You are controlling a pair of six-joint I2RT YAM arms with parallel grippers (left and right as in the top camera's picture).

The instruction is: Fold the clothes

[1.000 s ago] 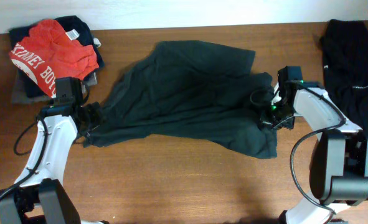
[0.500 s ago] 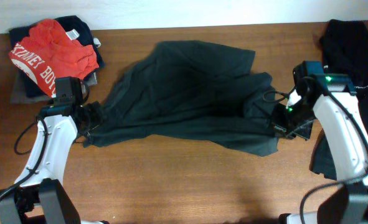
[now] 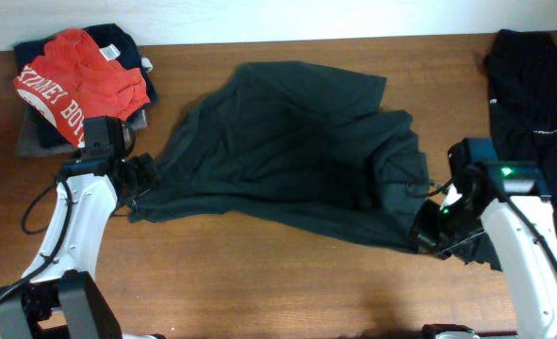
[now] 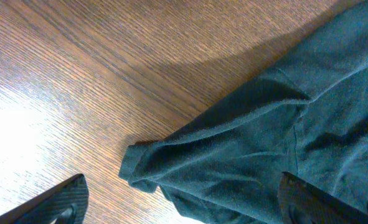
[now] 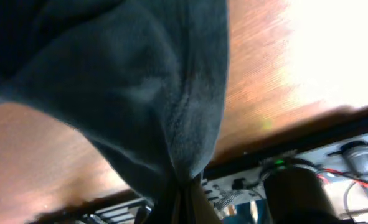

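While the right gripper (image 3: 431, 224) bites down on the near right corner of the dark grey-green T-shirt (image 3: 287, 141), its jaws are pressed together with the cloth pinched between them. The right wrist view shows that fabric (image 5: 140, 81) drawn into a tight bunch right at the fingertips, with the wooden table (image 5: 258, 81) behind it.

Over on the left, the left gripper (image 3: 141, 179) sits at the shirt's left edge with its jaws spread wide, holding nothing. From the left wrist camera, a folded corner of the shirt (image 4: 233, 162) lies flat on the table (image 4: 78, 74), between the two dark fingertips (image 4: 62, 200) and touching neither.

The T-shirt itself sprawls crumpled across the middle of the table (image 3: 259, 282), far edge toward the wall, right side gathered toward the right gripper.

At the far left corner a red shirt (image 3: 80, 80) with white lettering tops a pile of dark clothes (image 3: 118, 42). At the far right lies a black garment (image 3: 532, 94), close to the right arm.
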